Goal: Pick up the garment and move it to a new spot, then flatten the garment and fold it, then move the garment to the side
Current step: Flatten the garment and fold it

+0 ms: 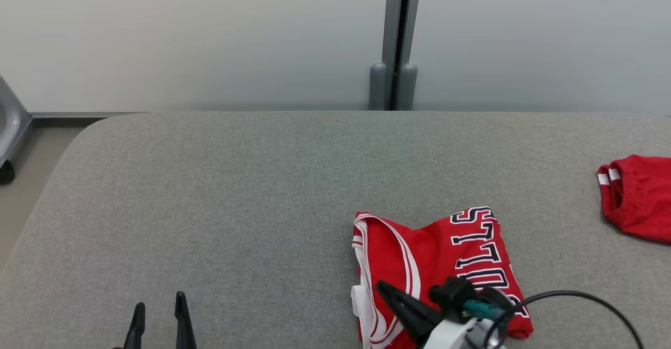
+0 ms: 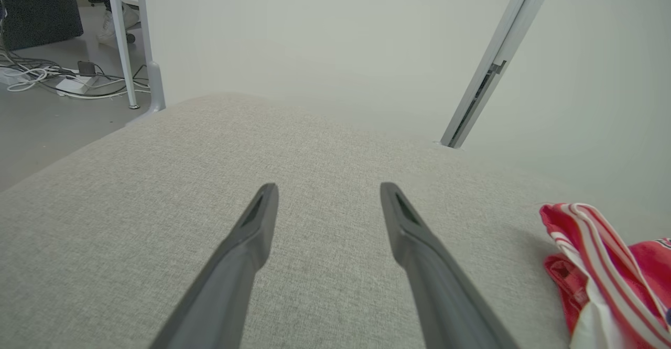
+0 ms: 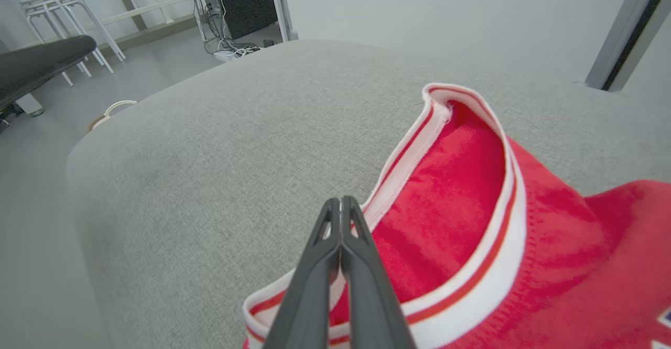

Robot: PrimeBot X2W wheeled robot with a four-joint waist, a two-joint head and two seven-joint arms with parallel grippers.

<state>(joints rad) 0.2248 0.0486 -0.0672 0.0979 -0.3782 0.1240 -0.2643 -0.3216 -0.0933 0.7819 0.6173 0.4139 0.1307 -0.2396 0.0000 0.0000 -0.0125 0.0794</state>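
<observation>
The garment (image 1: 445,254) is a red jersey with white trim and dark lettering, lying folded on the grey table (image 1: 236,181) at the front right. My right gripper (image 1: 378,285) is shut, its fingers pressed together over the jersey's left trimmed edge, pointing up and left. In the right wrist view the closed tips of the right gripper (image 3: 341,199) sit above the white-and-red band of the garment (image 3: 472,223), with no cloth visible between them. My left gripper (image 1: 160,302) stands open and empty at the front left. In the left wrist view the left gripper (image 2: 329,186) is over bare fabric, the garment (image 2: 603,265) off to its right.
A second red garment (image 1: 637,197) lies at the table's right edge. A black cable (image 1: 576,294) loops from my right wrist. A pale wall with a grey post (image 1: 393,40) runs behind the table. Floor cables (image 2: 52,76) and white stools (image 3: 52,3) stand beyond the table's left end.
</observation>
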